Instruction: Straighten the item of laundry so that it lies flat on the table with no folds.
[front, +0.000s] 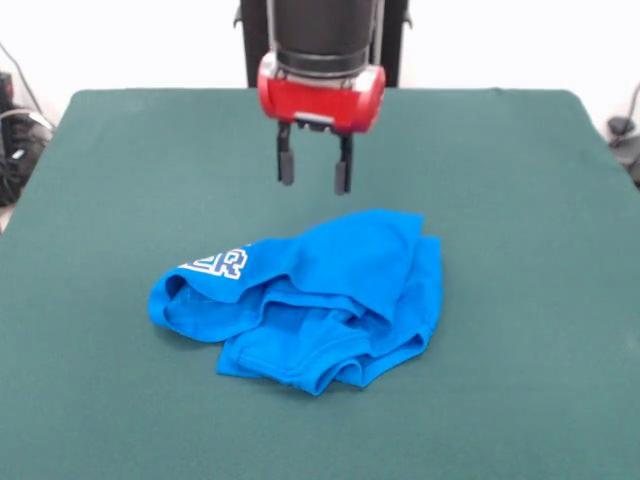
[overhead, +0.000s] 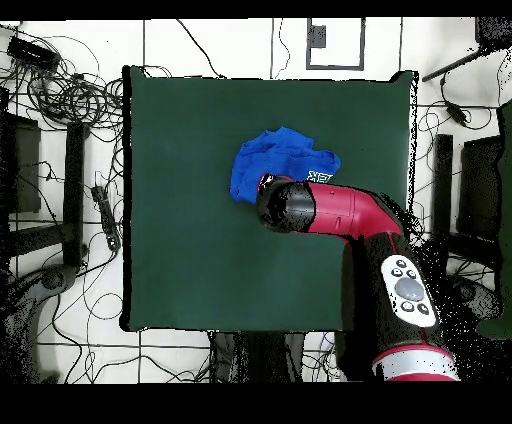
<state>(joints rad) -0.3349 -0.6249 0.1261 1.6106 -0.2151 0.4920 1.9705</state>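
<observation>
My tool (front: 314, 175) empty, fingers apart, hovering above shirt (front: 310, 300). Shirt bunched mid-surface (front: 520, 200), lettering folded over; poised to pick fold.

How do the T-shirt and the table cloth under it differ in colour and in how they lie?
The T-shirt is bright blue with white lettering; the table cloth is plain dark green. The T-shirt lies crumpled with folds; the cloth lies flat and smooth. The T-shirt takes up a small patch; the table is far larger. Both are fabric.
</observation>
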